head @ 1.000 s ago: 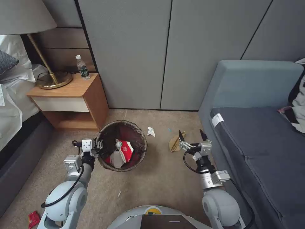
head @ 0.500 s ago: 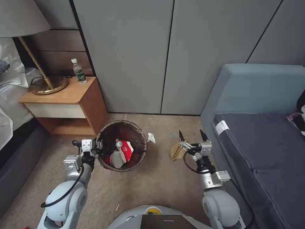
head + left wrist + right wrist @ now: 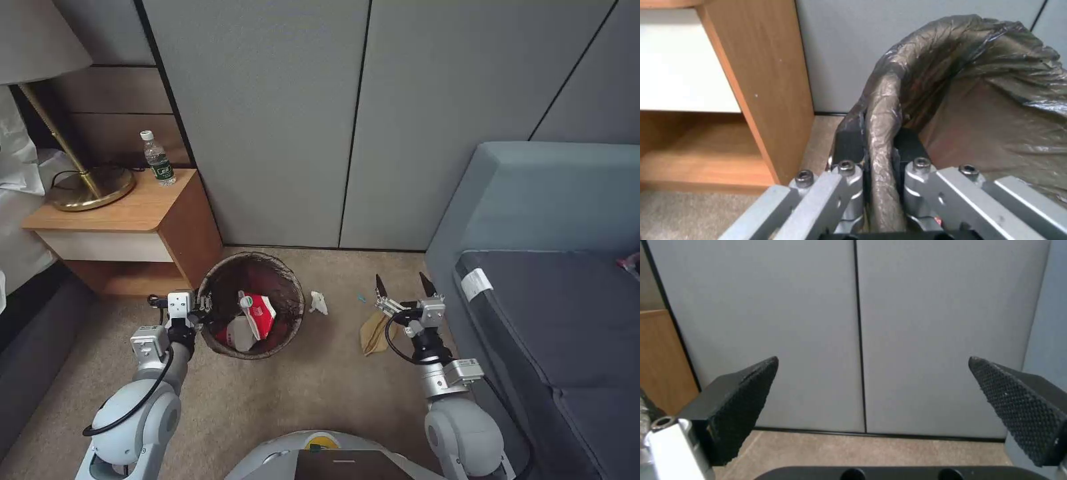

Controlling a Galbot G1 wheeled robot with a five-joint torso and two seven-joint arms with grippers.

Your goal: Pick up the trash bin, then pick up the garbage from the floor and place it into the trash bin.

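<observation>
two grippers show: the left gripper (image 3: 205, 308) has its jaws pinching the rim of the trash bin (image 3: 293, 320) beside the nightstand (image 3: 190, 227); the right gripper (image 3: 402, 287), jaws spread, is over a brown paper bag (image 3: 371, 333) on the floor.

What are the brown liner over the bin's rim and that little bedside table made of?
The dark brown bag liner looks like thin glossy plastic film: it wrinkles and shines where the left hand pinches it. The small orange-brown bedside table seems smooth matte wood or wood-look laminate, with faint grain.

Trash bin (image 3: 252, 305) outer wall under the liner, lamp (image 3: 40, 47) shade cut off at the frame edge.
</observation>
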